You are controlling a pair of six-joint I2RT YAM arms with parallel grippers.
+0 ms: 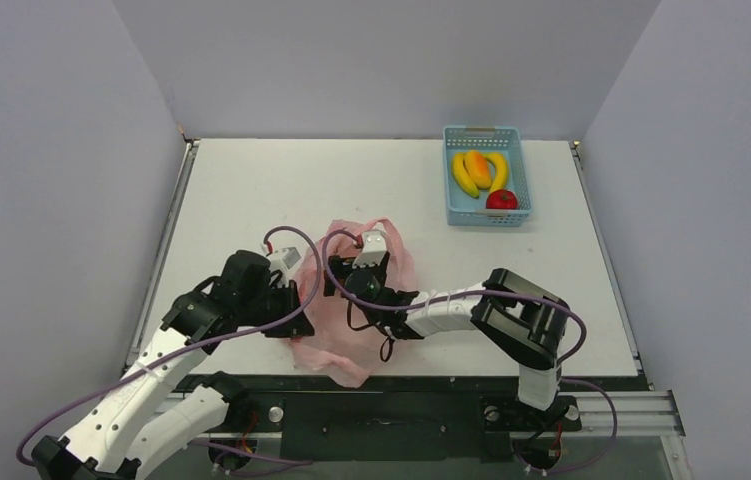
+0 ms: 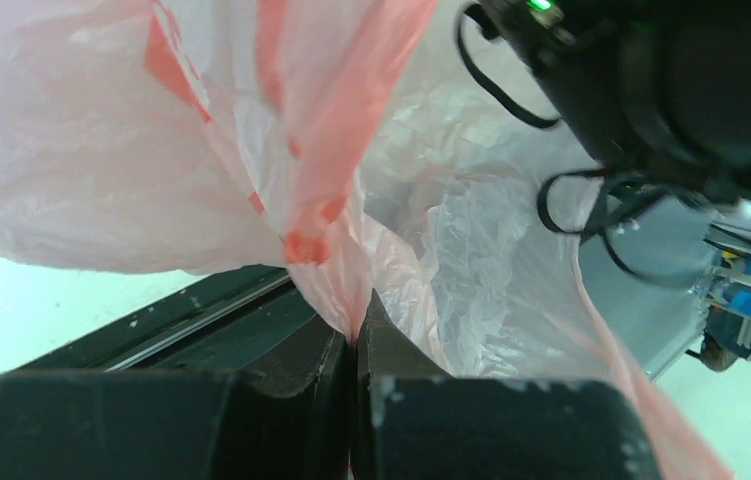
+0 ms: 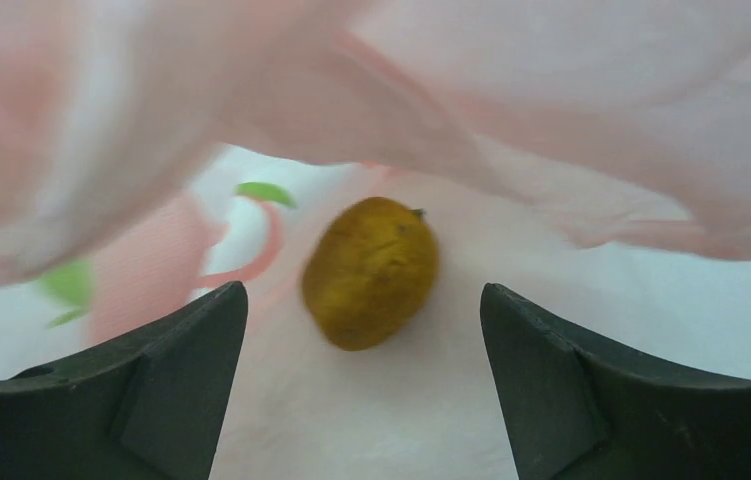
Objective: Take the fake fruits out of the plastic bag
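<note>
The left gripper (image 2: 356,340) clamps the plastic bag (image 2: 471,280) at lower centre; the right gripper (image 3: 363,300) gapes wide inside it, holding nothing; the brown kiwi (image 3: 371,272) lies mid-frame, just ahead of its fingertips.

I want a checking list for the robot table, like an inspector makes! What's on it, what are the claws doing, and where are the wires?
Surface: white table, flat.
Job's things: pink plastic bag crumpled near the arms, with a small brown fruit inside it; two bananas, a mango-like fruit and a red apple sit in the blue basket at the far right.
Clutter: nothing seen.
Grippers: left gripper shut on a fold of the bag; right gripper open inside the bag, a finger either side of the brown fruit, not touching it.
Cables: purple cables loop along both arms.
Surroundings: plain grey walls on three sides.
</note>
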